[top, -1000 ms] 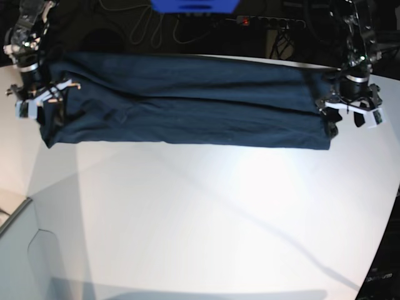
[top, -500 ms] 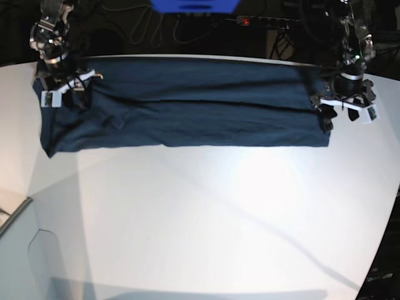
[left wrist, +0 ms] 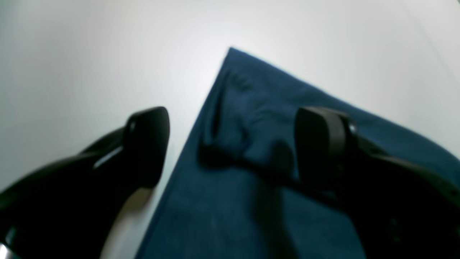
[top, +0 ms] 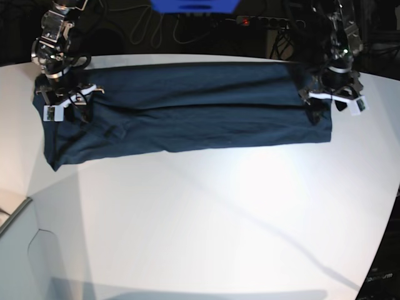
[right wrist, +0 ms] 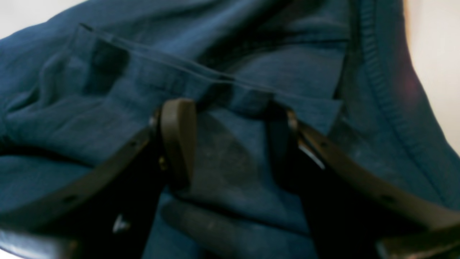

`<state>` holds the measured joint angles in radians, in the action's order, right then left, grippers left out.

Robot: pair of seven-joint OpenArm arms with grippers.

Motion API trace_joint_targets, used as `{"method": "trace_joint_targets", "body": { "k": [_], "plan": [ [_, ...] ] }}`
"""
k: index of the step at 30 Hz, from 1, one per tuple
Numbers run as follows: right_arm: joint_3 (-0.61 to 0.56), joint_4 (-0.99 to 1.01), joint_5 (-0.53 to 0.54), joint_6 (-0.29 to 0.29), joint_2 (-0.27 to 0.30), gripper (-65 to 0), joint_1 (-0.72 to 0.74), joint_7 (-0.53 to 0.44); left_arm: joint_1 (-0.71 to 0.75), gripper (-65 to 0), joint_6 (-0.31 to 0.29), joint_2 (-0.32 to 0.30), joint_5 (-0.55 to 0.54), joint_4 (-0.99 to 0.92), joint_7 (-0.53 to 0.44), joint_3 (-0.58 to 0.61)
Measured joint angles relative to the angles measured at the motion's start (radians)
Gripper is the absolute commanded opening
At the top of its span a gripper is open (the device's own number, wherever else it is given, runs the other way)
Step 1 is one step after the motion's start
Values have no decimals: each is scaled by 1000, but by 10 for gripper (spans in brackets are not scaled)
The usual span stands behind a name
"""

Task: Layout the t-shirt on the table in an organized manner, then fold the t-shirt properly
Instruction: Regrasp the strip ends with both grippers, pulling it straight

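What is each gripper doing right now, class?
Left gripper: open, over the shirt, holding nothing.
Right gripper: open, at the shirt's rumpled end, nothing visibly pinched.

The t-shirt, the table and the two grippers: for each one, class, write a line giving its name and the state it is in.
T-shirt: partly folded, lying in a long strip, creased towards the right gripper.
Table: bearing the t-shirt near one edge.
Left gripper: open, nothing held.
Right gripper: open, over rumpled cloth.

Spread jaws over a corner of dark navy t-shirt (left wrist: 266,108), fold edge between them, white table (left wrist: 90,64) beneath
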<state>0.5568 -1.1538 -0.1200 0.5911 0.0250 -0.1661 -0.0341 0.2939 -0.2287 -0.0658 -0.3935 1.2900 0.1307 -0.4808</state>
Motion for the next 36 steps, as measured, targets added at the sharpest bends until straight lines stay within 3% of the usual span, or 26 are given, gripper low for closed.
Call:
{"method": "trace_joint_targets", "body": {
  "k": [13, 19, 26, 29, 34, 36],
  "plan": [
    [0, -1, 0, 0, 0, -335, 2, 2, 9, -134, 0, 5, 0, -1, 6, 7],
    [0, -1, 0, 0, 0, -335, 2, 3, -10, -276, -5, 5, -6, -54, -31, 5],
    [0, -1, 0, 0, 0, -335, 2, 3, -34, -331, -10, -1, -8, -108, -64, 2],
    [0, -1, 0, 0, 0, -336, 2, 3, -34, -429, -7, -1, -8, -106, -58, 3],
    [0, -1, 0, 0, 0, -336, 2, 3, -31, -650, -7, 0, -14, -105, -44, 5],
    [0, -1, 0, 0, 0, -336, 2, 3, -31, -650, -7, 0, -14, -105, -45, 5]
  ]
}}
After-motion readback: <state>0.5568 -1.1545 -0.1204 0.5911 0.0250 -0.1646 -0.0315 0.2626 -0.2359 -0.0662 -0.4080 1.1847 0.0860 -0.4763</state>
